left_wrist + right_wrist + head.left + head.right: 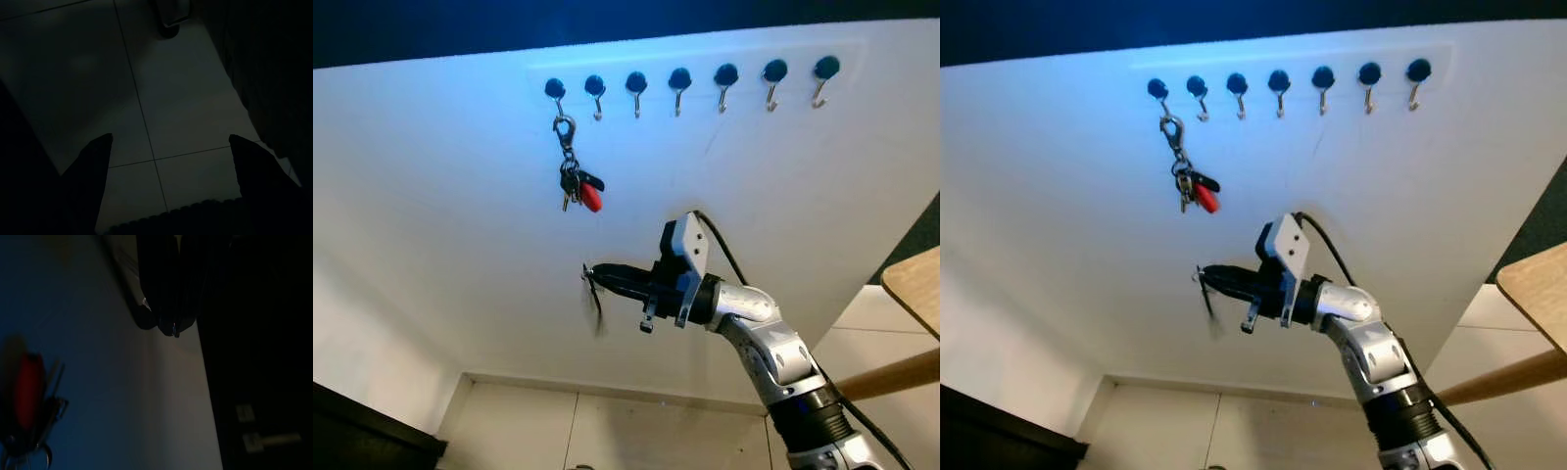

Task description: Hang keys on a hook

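Silver jointed right arm [773,343], black cable, black fingers [617,277]

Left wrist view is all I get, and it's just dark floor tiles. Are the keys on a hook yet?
Observer: No, the right gripper still holds them. Other keys, with a red tag, hang from the leftmost hook of a row on the white wall.
Operator: Where's the other arm?
Observer: The right gripper is raised near the wall, below the hung keys and apart from them.
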